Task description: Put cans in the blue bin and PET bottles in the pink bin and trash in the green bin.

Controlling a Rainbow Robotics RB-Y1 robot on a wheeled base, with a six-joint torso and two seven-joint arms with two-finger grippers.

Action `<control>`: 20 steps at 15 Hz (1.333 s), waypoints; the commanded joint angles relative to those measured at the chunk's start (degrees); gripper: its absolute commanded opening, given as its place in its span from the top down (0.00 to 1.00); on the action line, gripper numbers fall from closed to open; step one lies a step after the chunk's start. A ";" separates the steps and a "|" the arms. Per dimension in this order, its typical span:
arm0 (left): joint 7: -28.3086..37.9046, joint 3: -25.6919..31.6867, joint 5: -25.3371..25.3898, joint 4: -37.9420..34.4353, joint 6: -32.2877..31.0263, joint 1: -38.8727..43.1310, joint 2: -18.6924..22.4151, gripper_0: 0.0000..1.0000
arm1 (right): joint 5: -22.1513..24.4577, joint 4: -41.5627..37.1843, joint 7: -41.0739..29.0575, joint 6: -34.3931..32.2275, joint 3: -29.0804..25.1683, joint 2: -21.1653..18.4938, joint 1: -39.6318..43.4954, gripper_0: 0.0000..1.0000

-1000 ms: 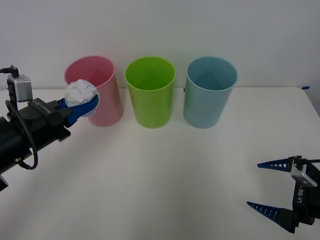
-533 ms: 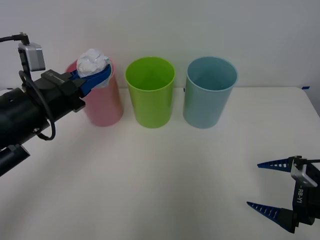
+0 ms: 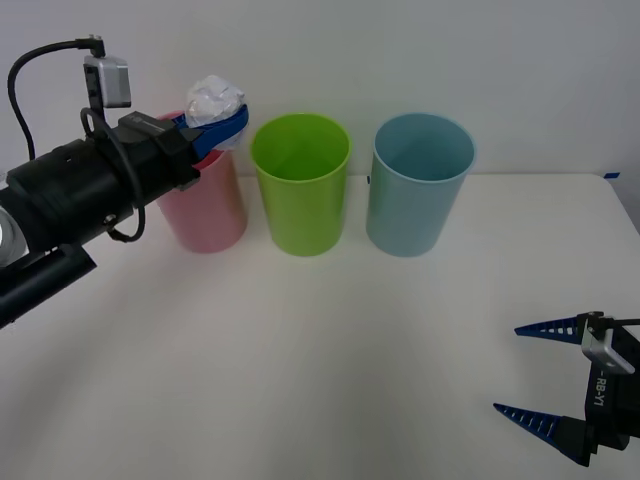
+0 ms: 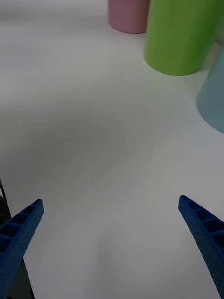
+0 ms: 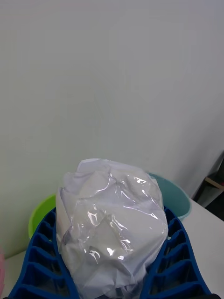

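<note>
a: what changed?
b: the left tool, clenched on the crumpled white paper-and-plastic trash wad, has risen above the tall pale-pink plastic bin, heading toward the lime-green plastic bin.
a: the right tool?
b: spread wide, idle over the white desk. its side reads "rb-y1".
</note>
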 commanded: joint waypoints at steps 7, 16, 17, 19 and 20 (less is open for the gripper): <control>1.03 -14.71 6.53 14.24 0.25 -17.84 0.06 1.00 | 0.00 0.00 0.00 0.00 0.00 0.00 0.00 0.00; 1.56 -25.35 13.03 22.42 0.25 -27.86 -0.11 1.00 | 0.00 0.00 0.00 0.00 0.00 0.00 0.00 0.00; 1.73 -26.75 13.73 23.12 0.25 -29.00 -0.11 1.00 | 0.00 0.00 0.00 0.00 0.00 0.00 0.00 0.00; 1.82 -30.44 15.75 25.67 0.25 -32.08 -0.11 1.00 | 0.00 0.00 0.00 0.00 0.00 0.00 0.00 0.00; 1.82 -31.59 16.81 26.29 0.25 -33.13 -0.11 1.00 | 0.00 0.00 0.00 0.00 0.00 0.00 0.00 0.00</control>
